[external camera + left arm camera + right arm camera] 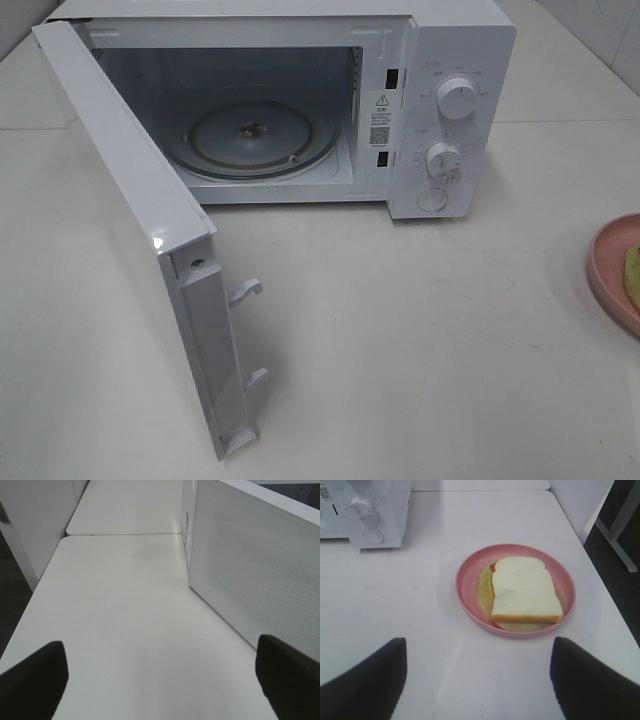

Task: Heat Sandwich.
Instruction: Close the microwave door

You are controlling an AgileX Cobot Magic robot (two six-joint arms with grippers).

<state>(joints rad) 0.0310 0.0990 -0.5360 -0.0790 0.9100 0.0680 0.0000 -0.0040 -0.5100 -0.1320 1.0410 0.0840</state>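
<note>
The sandwich (pixel 525 587), pale bread with an orange layer at its edge, lies on a pink round plate (pixel 465 580). In the exterior high view only a sliver of the sandwich (pixel 633 275) and plate (pixel 608 265) shows at the right edge. My right gripper (pixel 480 645) hovers short of the plate, open, with nothing between its fingers. My left gripper (pixel 160 647) is open and empty over bare table, beside the outer face of the microwave door (pixel 260 570). Neither gripper appears in the exterior high view.
The white microwave (pixel 450 60) stands at the back with its door (pixel 130 200) swung wide open toward the front left. A glass turntable (pixel 262 135) lies inside the empty cavity. Two knobs sit on its right panel (pixel 370 510). The table edge runs near the plate.
</note>
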